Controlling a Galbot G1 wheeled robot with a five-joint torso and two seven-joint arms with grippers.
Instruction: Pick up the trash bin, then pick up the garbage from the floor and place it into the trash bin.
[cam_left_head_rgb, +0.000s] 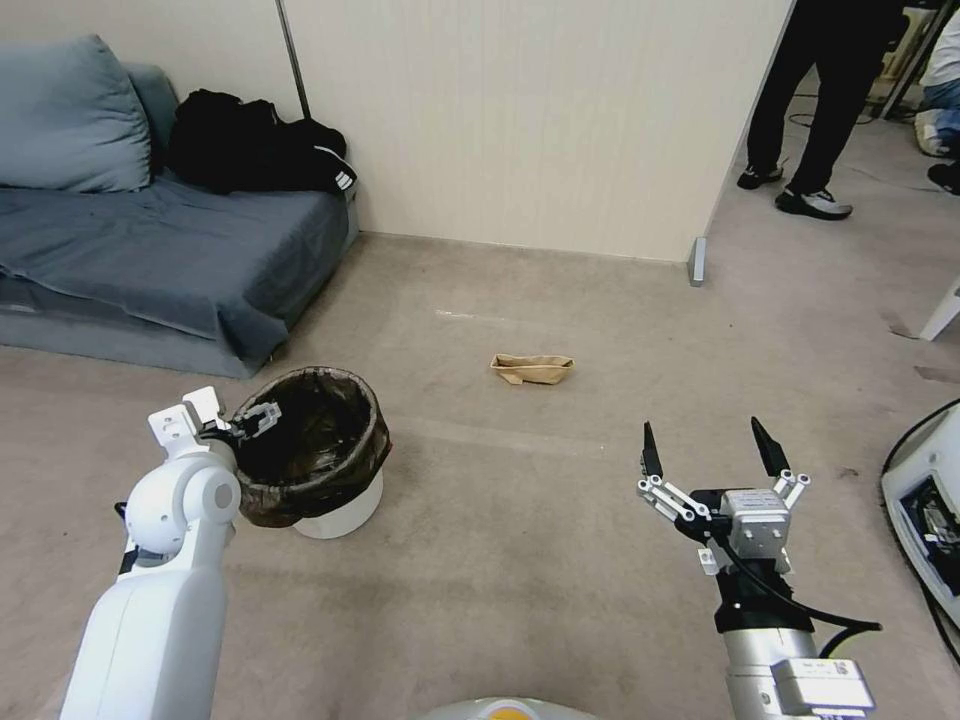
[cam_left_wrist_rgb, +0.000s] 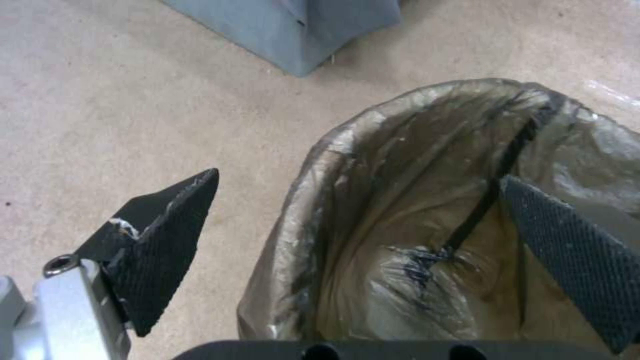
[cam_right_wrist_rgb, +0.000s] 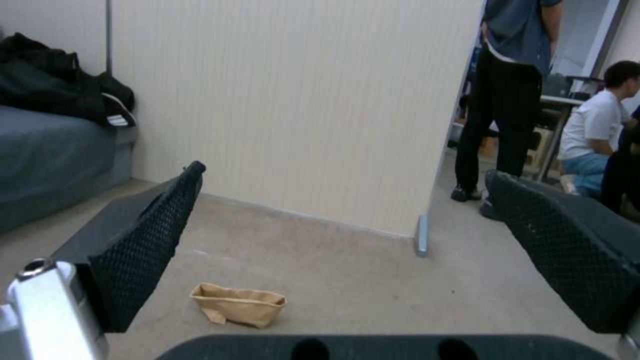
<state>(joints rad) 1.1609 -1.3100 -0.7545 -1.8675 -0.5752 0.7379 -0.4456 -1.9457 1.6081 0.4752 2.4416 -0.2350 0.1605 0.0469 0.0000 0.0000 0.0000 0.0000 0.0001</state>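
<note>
Beige carpet floor (cam_left_head_rgb: 520, 560), bare in the near ground; landmark for all placements below is the trash bin (cam_left_head_rgb: 340, 515).

Right gripper (cam_left_head_rgb: 712, 448): nearest item, well to the right of the trash bin and a little nearer the robot, held above the carpet, black fingers spread wide, grasping nothing.

Left gripper (cam_left_head_rgb: 246, 424): at the near-left rim of the trash bin. Fingers released and apart, straddling the bag-covered rim: one finger (cam_left_wrist_rgb: 167, 245) outside over carpet, the other inside the bin's mouth.

Trash bin: white plastic, round, standing upright on the carpet, lined with a dark translucent bag (cam_left_wrist_rgb: 427, 210) folded over the rim.

Garbage (cam_left_head_rgb: 532, 368): one flattened brown paper bag, lying on the carpet beyond the trash bin and to its right, well apart from it and from both grippers.

Grey-blue sofa (cam_left_head_rgb: 150, 260): beyond the trash bin to its left, near its corner; carries a cushion and a black garment (cam_left_head_rgb: 255, 145).

Cream panel wall (cam_left_head_rgb: 530, 120): farthest, behind the garbage.
</note>
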